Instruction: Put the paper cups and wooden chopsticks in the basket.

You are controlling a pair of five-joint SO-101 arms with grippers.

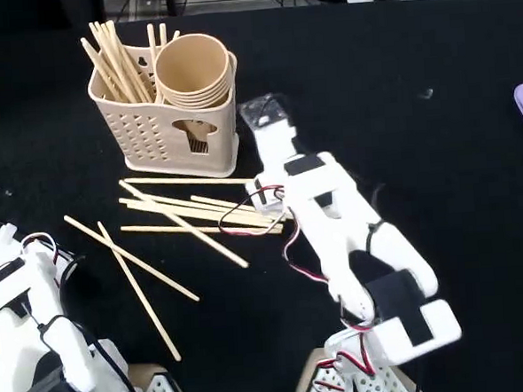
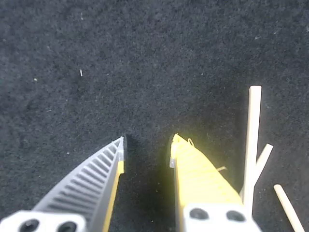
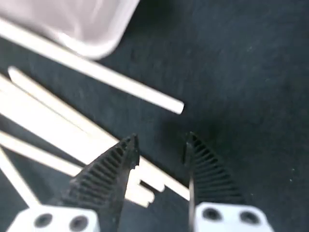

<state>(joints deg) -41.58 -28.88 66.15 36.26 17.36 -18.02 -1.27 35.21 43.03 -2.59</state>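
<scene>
Right wrist view: released right hand (image 3: pixel 161 140) over chopsticks (image 3: pixel 48 121) beside basket (image 3: pixel 87 24); left hand (image 2: pixel 147 140) released.

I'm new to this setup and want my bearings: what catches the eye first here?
A beige basket stands at the far left, already holding stacked paper cups and several chopsticks. In front of it loose chopsticks lie scattered on the black cloth, with the right gripper open just over their ends.

High view: fixed, looking down over table (image 1: pixel 437 167). Wrist views: close, facing down; chopsticks (image 2: pixel 253 140) shared with high.
</scene>
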